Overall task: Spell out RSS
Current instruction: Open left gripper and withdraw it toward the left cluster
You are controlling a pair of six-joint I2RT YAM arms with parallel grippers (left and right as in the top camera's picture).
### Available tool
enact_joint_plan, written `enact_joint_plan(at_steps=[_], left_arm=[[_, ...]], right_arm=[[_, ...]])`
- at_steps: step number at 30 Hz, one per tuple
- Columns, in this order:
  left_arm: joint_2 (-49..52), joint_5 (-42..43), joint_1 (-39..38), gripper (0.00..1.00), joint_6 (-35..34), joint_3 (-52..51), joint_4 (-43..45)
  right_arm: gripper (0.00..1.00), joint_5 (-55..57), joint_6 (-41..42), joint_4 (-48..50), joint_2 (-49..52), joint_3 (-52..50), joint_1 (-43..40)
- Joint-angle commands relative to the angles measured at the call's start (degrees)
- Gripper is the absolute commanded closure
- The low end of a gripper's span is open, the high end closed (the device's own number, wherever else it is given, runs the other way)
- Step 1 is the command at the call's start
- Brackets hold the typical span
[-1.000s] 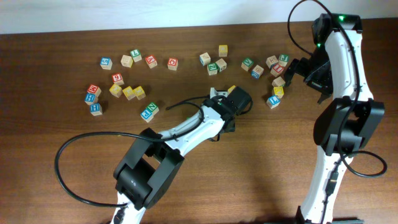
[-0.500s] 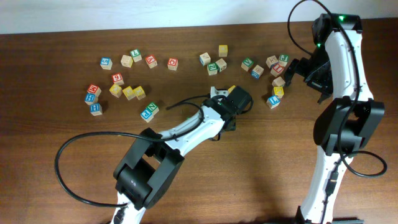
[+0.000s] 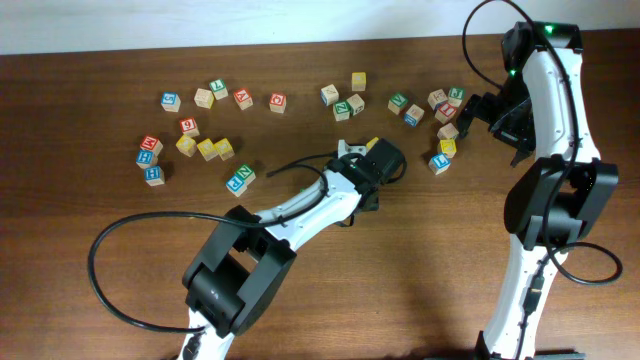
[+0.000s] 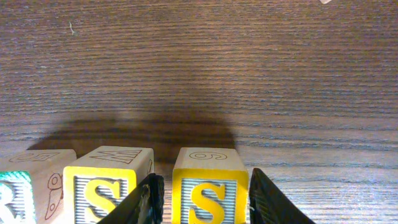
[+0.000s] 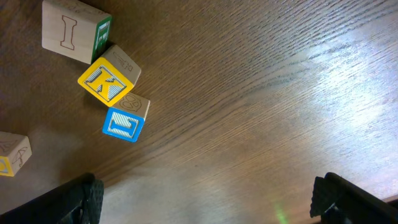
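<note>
In the left wrist view three cubes stand in a row on the table along the bottom edge. A green R cube (image 4: 12, 196) is cut off at the left. Beside it is a yellow S cube (image 4: 106, 186), then a second yellow S cube (image 4: 205, 186). My left gripper (image 4: 205, 202) straddles that second S, its jaws open with a thin gap on each side. From overhead the left gripper (image 3: 358, 155) hides most of this row. My right gripper (image 5: 208, 205) hangs wide open over bare wood, with nothing between its fingers.
Loose letter cubes lie along the back of the table (image 3: 277, 101), in a left cluster (image 3: 205, 148) and a right cluster (image 3: 440, 110). A green N cube (image 3: 240, 178) sits against a blue cube. Below the right wrist lie a yellow K cube (image 5: 107, 81) and a blue cube (image 5: 124, 121).
</note>
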Motion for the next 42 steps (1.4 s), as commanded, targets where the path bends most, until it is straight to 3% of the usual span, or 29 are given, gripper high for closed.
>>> enact_joint_plan(at_steps=[1,12,20,23,25,28,29,35,40,42], left_arm=[[-1.20,-0.42,-0.02,0.62,-0.37,-0.57,-0.13],[-5.60,-0.39,-0.02,0.63,-0.37,-0.33,-0.09],[-17.88,-0.48,0.42,0.60,-0.31,-0.20,-2.97],[-23.96,-2.47,2.34,0.49,-0.31,-0.20,-8.55],[-28.06,-4.57,4.90,0.25,-0.33,-0.20,-14.10],[-32.26,-5.60,9.66,0.07,-0.35,-0.20,-20.92],[-34.62,-5.55,14.58,0.01,-0.35,-0.22,-26.03],[-35.50,-3.56,24.00,0.01,-0.35,-0.26,-36.70],[-35.50,-2.73,25.40,0.01,-0.35,-0.28,-38.29],[-35.50,-2.78,25.40,0.01,-0.35,-0.28,-38.34]], right_arm=[[0.02,0.11,0.24,-0.17,-1.90,1.14,0.13],[0.02,0.11,0.24,-0.17,-1.90,1.14,0.13],[0.02,0.11,0.24,-0.17,-1.90,1.14,0.13],[0.02,0.11,0.24,-0.20,-1.90,1.14,0.13],[0.02,0.11,0.24,-0.20,-1.90,1.14,0.13],[0.02,0.11,0.24,-0.17,-1.90,1.14,0.13],[0.02,0.11,0.24,-0.20,-1.90,1.14,0.13],[0.02,0.11,0.24,-0.20,-1.90,1.14,0.13],[0.02,-0.42,0.48,-0.20,-1.90,1.14,0.13],[0.02,-5.77,0.46,-0.55,-1.90,1.14,0.13]])
